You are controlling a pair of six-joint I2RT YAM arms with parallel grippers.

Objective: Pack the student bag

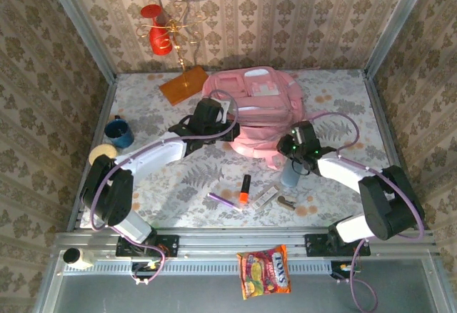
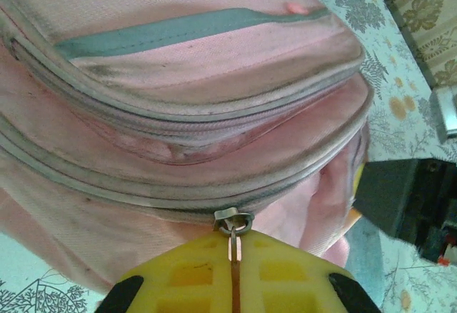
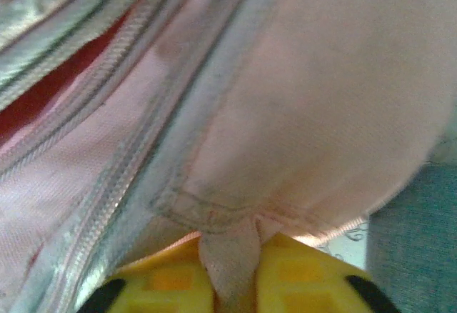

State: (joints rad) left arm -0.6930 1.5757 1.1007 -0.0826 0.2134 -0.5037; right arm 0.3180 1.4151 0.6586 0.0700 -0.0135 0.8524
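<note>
student bag (image 1: 257, 109) looks soft, floppy. left gripper (image 2: 233, 247) clenched on zipper pull (image 2: 233, 220), right gripper (image 3: 230, 259) pinching seam tab (image 3: 227, 238): probably the best holds.

Overhead; wrist cameras close on bag (image 1: 257, 106)

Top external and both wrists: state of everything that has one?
student bag: lying on the table, one zip parted
left gripper: shut on the bag's zipper pull
right gripper: shut on a fabric tab of the bag
blue mug: upright
orange marker: lying flat
snack packet: lying flat, off the table's near edge
</note>
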